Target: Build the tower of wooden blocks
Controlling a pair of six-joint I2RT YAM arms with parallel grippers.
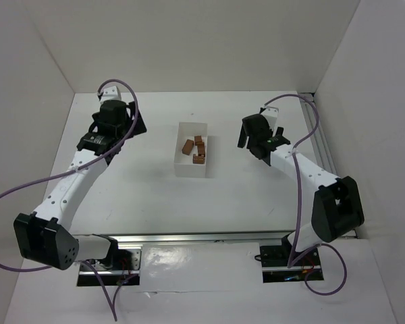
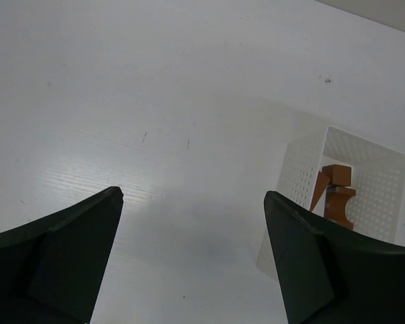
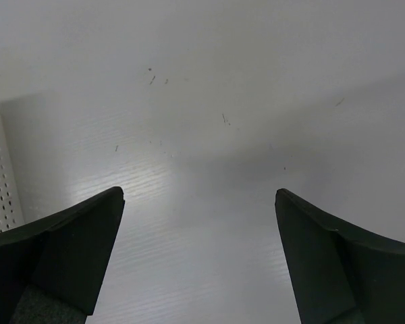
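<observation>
Several reddish-brown wood blocks lie loose inside the white tray at the table's middle. They also show in the left wrist view, behind the tray's perforated wall. No tower stands anywhere in view. My left gripper is open and empty, over bare table to the left of the tray. My right gripper is open and empty, over bare table to the right of the tray. In both wrist views the jaws stand wide apart with only table between them.
White walls enclose the table on the left, back and right. The tray's perforated edge shows at the left of the right wrist view. Purple cables loop from both arms.
</observation>
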